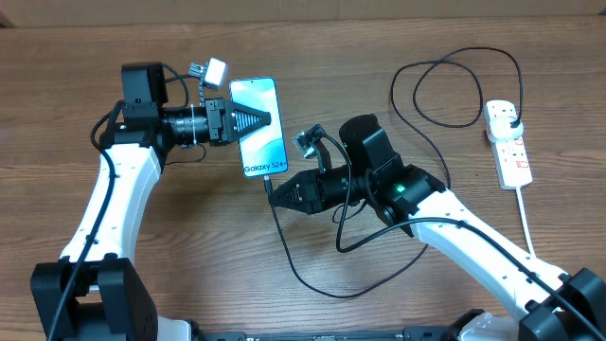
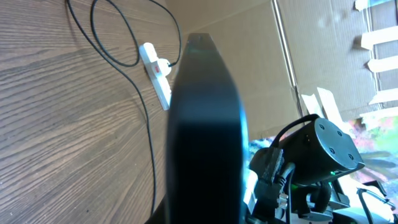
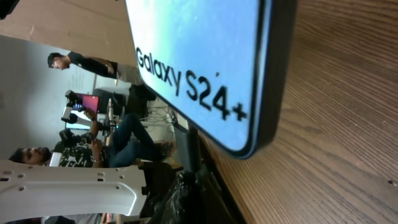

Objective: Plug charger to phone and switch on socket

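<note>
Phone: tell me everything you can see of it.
The phone is a slim rectangle with a light blue-teal screen reading "Galaxy S24+" and a dark edge. It sits screen-up, slightly angled, over the wooden table, with the left gripper jaws shut across its middle. The right gripper holds the charger tip at its bottom edge; whether it is plugged in cannot be told.

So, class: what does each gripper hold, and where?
Left gripper holds the phone from one long edge; right gripper holds the charger near its tip.
</note>
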